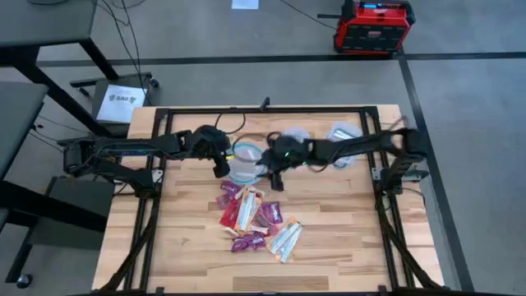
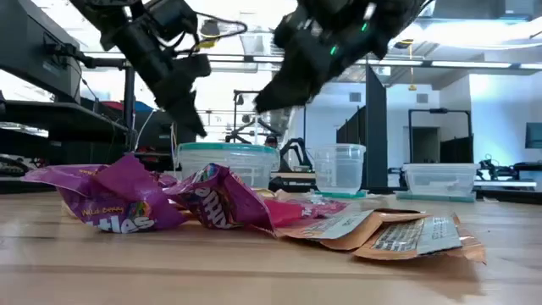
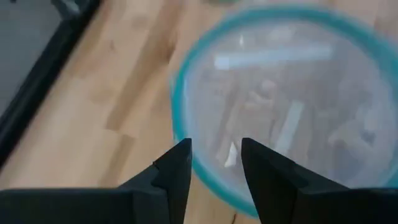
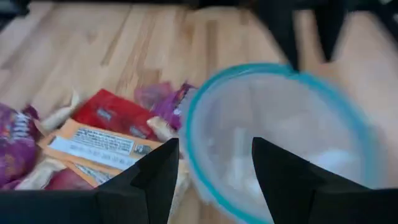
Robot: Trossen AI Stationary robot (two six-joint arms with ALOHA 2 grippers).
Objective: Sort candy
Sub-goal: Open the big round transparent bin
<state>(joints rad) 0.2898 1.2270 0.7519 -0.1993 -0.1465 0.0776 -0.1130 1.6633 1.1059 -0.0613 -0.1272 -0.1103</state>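
Peering through both wrist views, I see a blurred blue-rimmed container (image 1: pixel 245 159), and I cannot make out what lies inside it; the left gripper (image 1: pixel 220 167) and right gripper (image 1: pixel 275 179) hang on either side of it, each with fingers apart and empty. I see the candy (image 1: pixel 256 219) heaped on the wooden table (image 1: pixel 345 230) just nearer than the container, with a red case (image 1: pixel 372 27) on the grey floor beyond.

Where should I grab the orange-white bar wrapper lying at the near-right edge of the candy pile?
Probably take the orange-white bar wrapper across its narrow width, coming straight down. It lies flat on the table, and its outer long edge looks clear of the other candy.
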